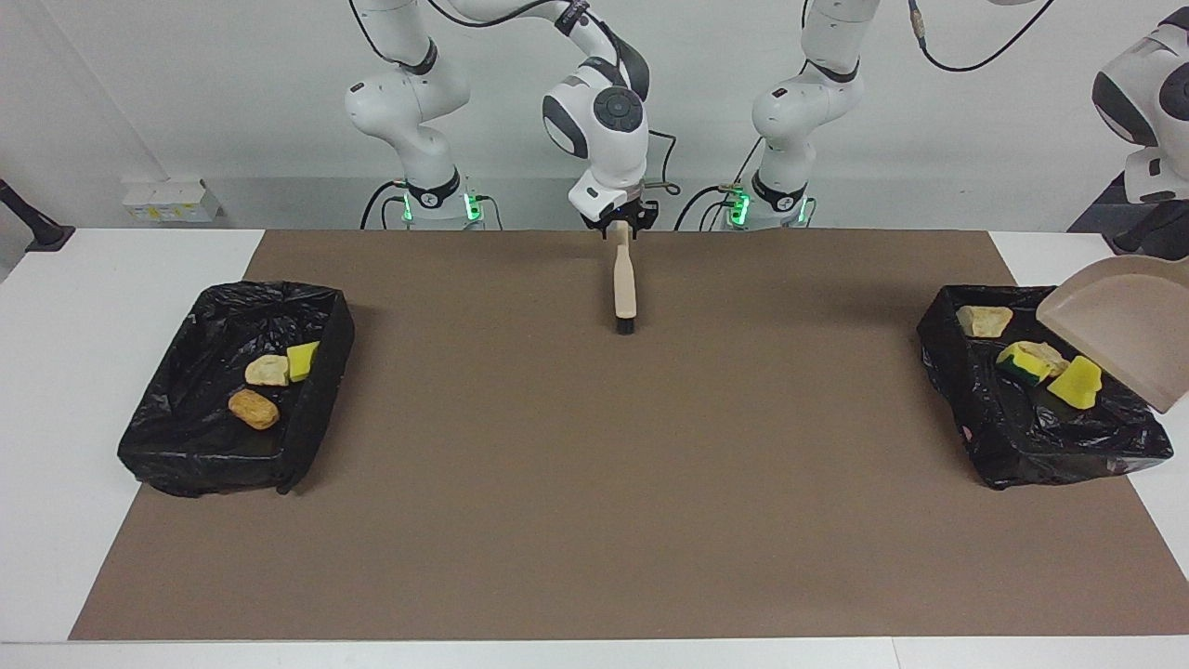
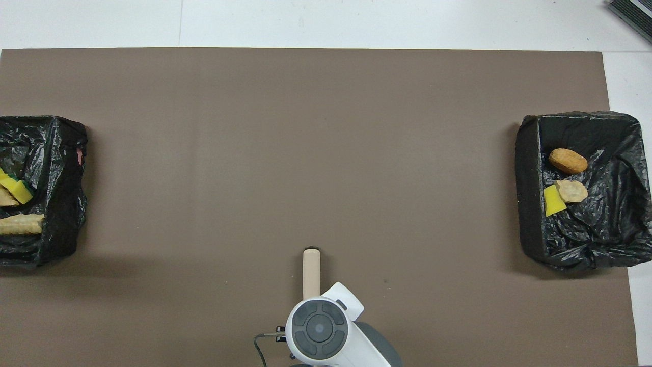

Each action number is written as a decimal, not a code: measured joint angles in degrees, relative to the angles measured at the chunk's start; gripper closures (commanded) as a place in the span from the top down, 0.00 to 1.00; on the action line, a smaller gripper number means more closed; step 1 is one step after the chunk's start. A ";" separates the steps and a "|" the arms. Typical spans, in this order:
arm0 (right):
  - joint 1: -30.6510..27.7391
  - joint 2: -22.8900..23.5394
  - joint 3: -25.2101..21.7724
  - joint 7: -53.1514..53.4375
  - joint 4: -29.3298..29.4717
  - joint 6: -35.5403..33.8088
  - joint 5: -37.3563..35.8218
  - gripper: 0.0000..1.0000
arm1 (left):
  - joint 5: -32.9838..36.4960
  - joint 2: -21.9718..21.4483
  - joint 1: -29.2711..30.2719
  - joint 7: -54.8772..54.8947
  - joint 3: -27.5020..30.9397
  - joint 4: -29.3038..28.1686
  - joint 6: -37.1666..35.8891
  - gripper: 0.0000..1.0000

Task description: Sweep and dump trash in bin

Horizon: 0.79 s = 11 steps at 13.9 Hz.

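My left gripper [image 1: 1147, 240] is shut on the beige dustpan [image 1: 1115, 325] and holds it tipped steeply over the black-lined bin [image 1: 966, 418] at the left arm's end of the table. The pan is empty. Trash lies in that bin: a tan lump [image 1: 983, 321], a yellow-green sponge chunk [image 1: 1022, 360] and a yellow chunk [image 1: 1076, 381]. The overhead view shows part of this bin [image 2: 61, 204] with a yellow chunk [image 2: 18, 189] and a tan lump [image 2: 20, 224]. My right gripper [image 1: 620, 223] is opening around the handle end of a beige brush [image 1: 623, 283], whose bristles rest on the mat.
A second black-lined bin [image 1: 320, 409] at the right arm's end holds a tan lump [image 1: 267, 370], a yellow chunk [image 1: 303, 360] and an orange-brown nugget [image 1: 254, 409]. A brown mat [image 1: 594, 483] covers the table between the bins.
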 measured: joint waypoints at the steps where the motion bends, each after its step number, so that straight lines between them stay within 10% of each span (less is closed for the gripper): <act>1: -2.33 -1.80 -0.11 -1.06 0.53 -2.43 0.00 0.91 | 0.13 0.80 -0.01 1.02 0.03 1.49 0.00 0.00; 6: -14.06 -10.42 -0.96 -12.40 1.35 -9.73 -0.01 1.00 | -1.77 2.57 -0.50 7.14 0.01 7.14 -0.45 0.00; 11: -25.74 -12.27 -1.45 -17.90 11.59 -17.33 -4.20 1.00 | -17.87 2.27 -0.74 7.31 0.04 10.78 -6.81 0.00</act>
